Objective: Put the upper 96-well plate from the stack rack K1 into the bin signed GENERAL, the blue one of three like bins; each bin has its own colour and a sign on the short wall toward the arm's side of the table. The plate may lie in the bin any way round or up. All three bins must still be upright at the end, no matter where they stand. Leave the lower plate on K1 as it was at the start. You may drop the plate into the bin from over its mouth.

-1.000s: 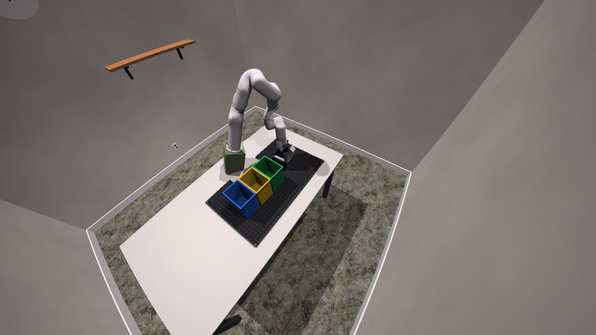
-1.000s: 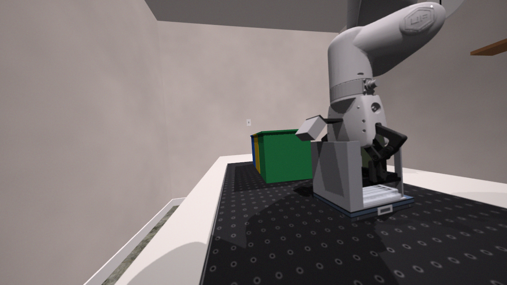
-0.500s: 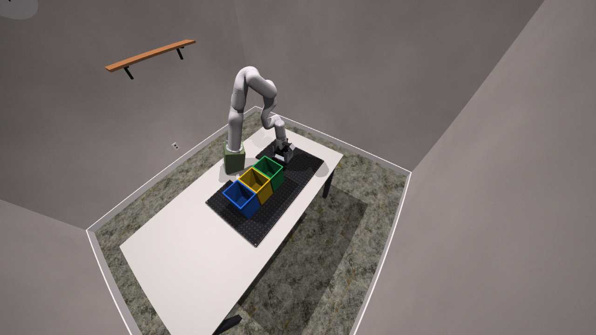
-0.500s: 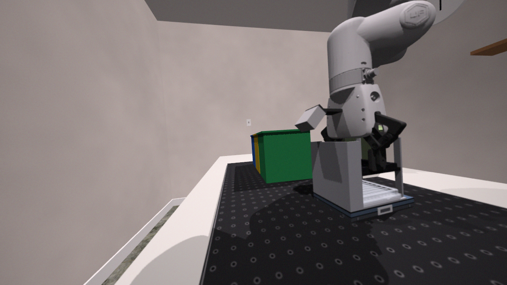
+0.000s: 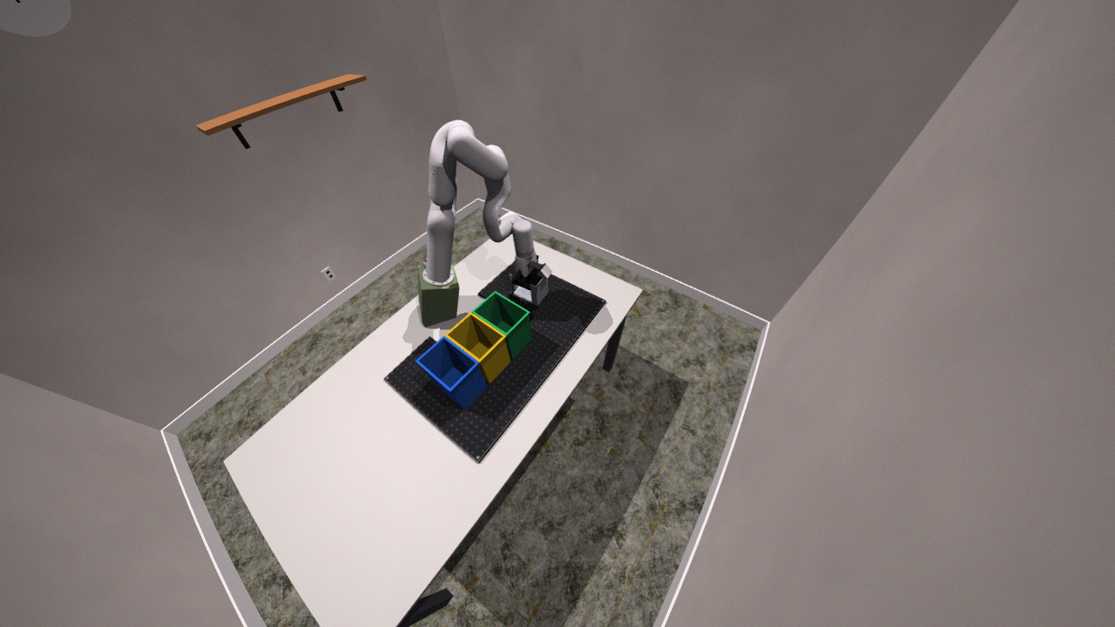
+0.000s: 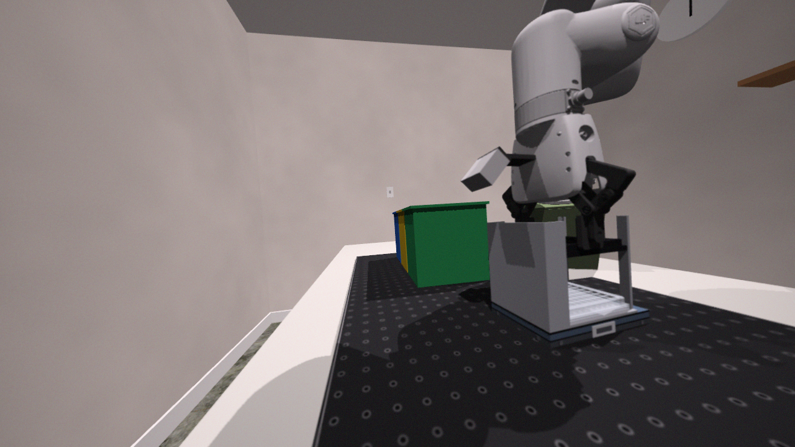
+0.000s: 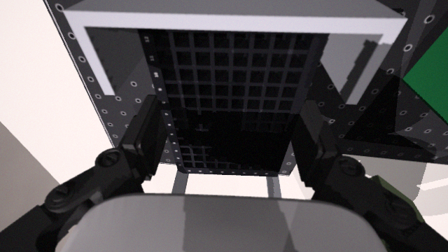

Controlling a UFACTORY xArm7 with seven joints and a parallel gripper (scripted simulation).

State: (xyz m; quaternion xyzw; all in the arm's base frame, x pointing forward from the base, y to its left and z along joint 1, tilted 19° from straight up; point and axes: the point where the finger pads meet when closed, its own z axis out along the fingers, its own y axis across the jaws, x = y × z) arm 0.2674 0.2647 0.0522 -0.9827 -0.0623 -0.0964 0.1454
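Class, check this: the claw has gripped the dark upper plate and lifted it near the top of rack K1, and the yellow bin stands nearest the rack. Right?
Not quite. The claw does hold the upper plate high in rack K1, but the top view shows the green bin nearest the rack; the yellow bin is the middle one.

On your table (image 5: 327,468) lies the mat (image 5: 545,343). Take rack K1 (image 6: 522,272) on that mat as landmark: the three bins (image 5: 489,336) stand in a row just beside it, the lower plate (image 6: 597,300) lies inside it, and the end effector (image 6: 589,236) holds the upper plate (image 7: 231,91) at its top.
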